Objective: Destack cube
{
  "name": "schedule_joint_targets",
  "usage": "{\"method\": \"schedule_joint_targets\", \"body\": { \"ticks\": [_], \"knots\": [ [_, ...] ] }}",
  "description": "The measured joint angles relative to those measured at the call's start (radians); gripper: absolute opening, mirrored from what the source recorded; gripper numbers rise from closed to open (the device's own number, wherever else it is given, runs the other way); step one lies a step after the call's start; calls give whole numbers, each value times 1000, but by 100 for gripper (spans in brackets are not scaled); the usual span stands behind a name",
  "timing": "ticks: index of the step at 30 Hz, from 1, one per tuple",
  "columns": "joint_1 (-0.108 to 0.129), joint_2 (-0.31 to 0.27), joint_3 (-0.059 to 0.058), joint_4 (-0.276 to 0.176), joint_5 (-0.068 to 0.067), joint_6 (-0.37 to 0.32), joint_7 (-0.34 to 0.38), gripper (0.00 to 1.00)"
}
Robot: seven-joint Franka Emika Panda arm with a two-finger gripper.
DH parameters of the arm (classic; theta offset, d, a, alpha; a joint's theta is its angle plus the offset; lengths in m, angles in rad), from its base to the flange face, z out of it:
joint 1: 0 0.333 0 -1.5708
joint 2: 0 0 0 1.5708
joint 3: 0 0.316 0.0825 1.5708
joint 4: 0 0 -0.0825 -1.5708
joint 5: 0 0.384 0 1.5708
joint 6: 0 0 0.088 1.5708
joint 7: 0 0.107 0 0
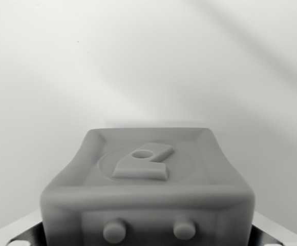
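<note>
A grey cube fills the lower middle of the wrist view, close to the camera. Its top face has a raised border, and inside it a ring around a raised mark that reads like the digit 2. Two round studs stick out of its near side. Dark gripper parts show at the bottom corners; whether the fingers pinch the cube cannot be told. Behind is a plain pale surface.

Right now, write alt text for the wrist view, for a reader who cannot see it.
A grey cube fills the lower middle of the black-and-white wrist view, its recessed top face bearing a raised figure with a small hole, and two round studs on its near side. Behind it is a plain pale surface. Parts of the claw fingers can be made out at both bottom corners.
</note>
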Motion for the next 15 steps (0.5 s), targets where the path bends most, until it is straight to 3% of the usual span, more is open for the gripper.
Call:
{"method": "schedule_joint_targets", "body": {
  "ticks": [15],
  "knots": [
    [-14,54,14,15,0,40,0,0]
  ]
}}
